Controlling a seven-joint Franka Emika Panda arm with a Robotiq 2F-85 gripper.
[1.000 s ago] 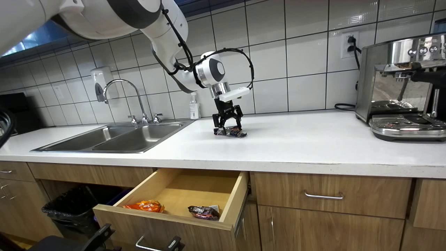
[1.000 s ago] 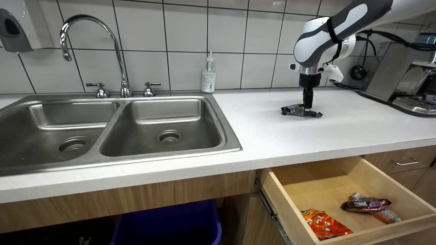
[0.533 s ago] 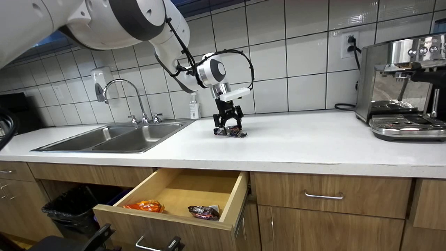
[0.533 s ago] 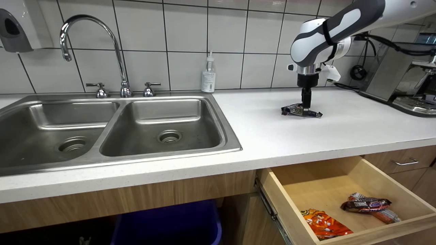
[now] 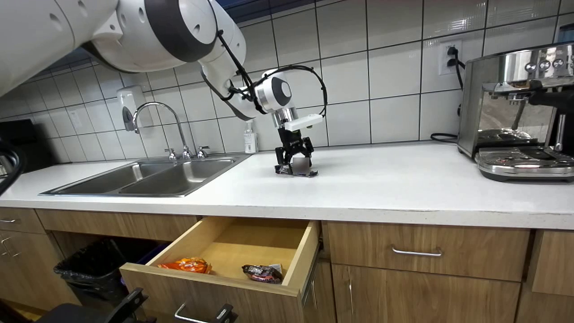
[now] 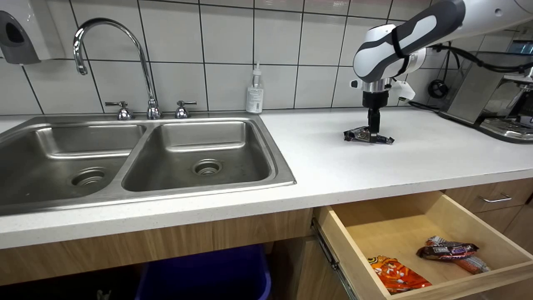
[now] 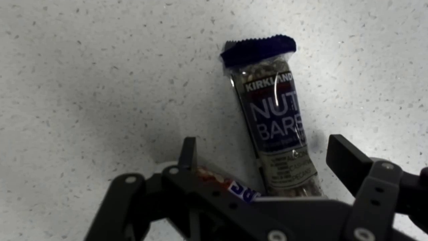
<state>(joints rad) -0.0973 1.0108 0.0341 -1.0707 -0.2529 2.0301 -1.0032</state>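
The fingers (image 7: 347,164) are spread wide, tips pointing down close to the table (image 7: 83,83), pinching nothing. A nut bar (image 7: 274,113) lies between them, nearer to one finger; its dark sealed end reaches out past the tips, while the opposite end is hidden in the wrist view. A red wrapper (image 7: 227,184) with blue and white lettering sits just beside the other finger; whether they touch cannot be told.

For a firm hold on the nut bar, the fingers would best be centred over it and turned square to its slanted length, then closed gently, as the slick film could let it twist. The red wrapper seems to lie partly between the fingers too and might get caught, so a spot nearer the dark end looks safer.

The table is pale, speckled and smooth-looking. Below the fingers, at the table's front, a pulled-out drawer (image 6: 387,233) holds an orange bag (image 6: 395,273) and two wrapped bars (image 6: 447,251), one across the other. On one side of the fingers are a double sink (image 6: 272,152) and a pump bottle (image 6: 255,98); on the opposite side, well apart, stands a coffee machine (image 5: 511,112). A tiled wall (image 6: 229,87) rises behind them.
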